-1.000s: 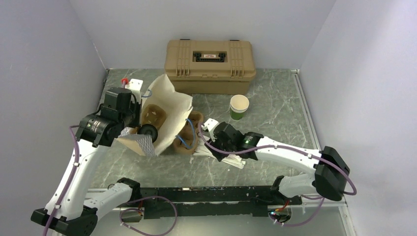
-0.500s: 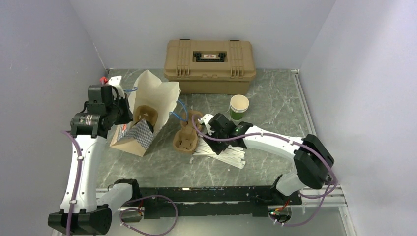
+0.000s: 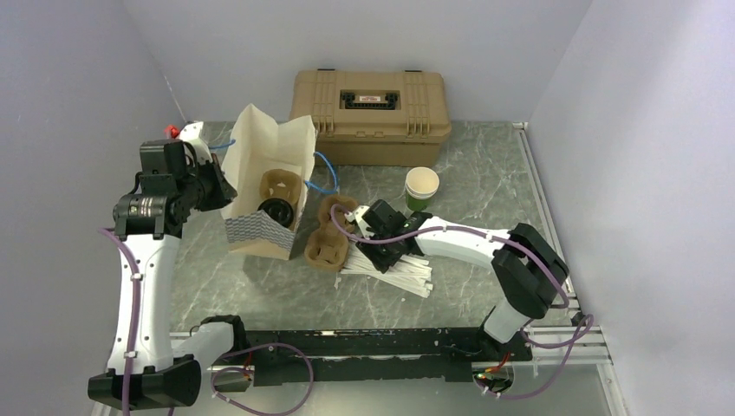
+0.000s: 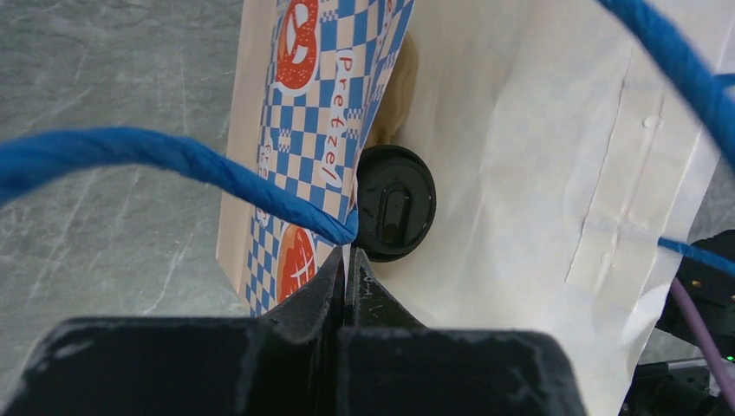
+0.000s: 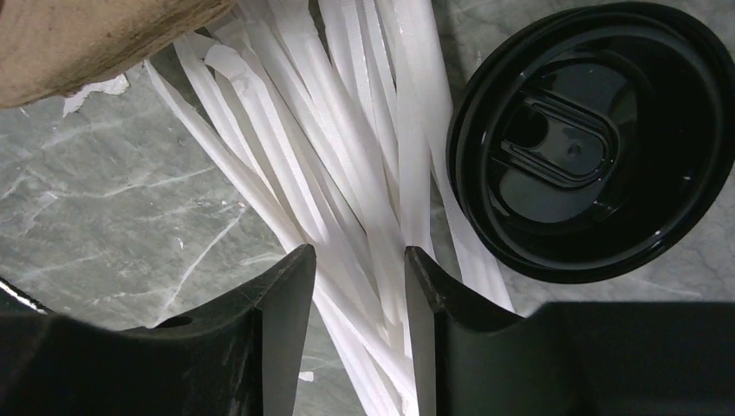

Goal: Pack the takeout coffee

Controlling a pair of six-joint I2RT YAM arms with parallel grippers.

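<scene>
Inside the paper bag (image 3: 260,156), only the black lid of the takeout coffee (image 4: 395,203) shows; the cup's body and lettering are hidden by the bag's walls. The bag's blue handle (image 4: 173,160) runs blurred out of the left wrist view. Right of the bag, the loose black lid (image 5: 598,139) lies unseen from above, under the right arm (image 3: 459,243), and the right wrist view cuts the cup carrier (image 5: 87,35) down to 1 corner.

The coffee (image 3: 277,211) sits in the bag (image 3: 260,149), left of a carrier (image 3: 328,248) and straws (image 3: 406,276). A cup (image 3: 421,188) stands behind the straws, a case (image 3: 370,104) at the table's (image 3: 485,201) back.
</scene>
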